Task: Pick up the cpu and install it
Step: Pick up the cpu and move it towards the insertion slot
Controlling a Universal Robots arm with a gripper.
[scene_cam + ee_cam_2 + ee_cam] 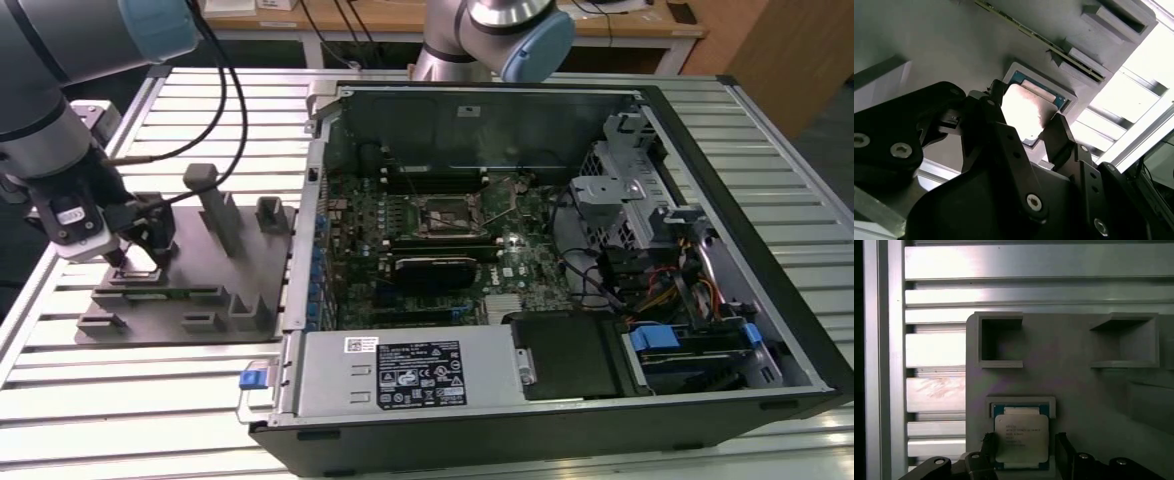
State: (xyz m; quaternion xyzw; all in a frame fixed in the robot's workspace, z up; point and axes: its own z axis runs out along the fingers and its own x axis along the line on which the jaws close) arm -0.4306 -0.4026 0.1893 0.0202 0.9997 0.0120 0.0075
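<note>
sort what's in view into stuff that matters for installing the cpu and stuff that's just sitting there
In the job:
cpu, seated in the holder block
gripper, right over the cpu
socket on the motherboard

Just lying about:
power supply
drive cage
empty holder pockets
slatted table

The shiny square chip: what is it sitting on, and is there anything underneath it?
The cpu lies in a framed recess of the grey holder plate. The recess floor beneath is covered by the chip itself.
</note>
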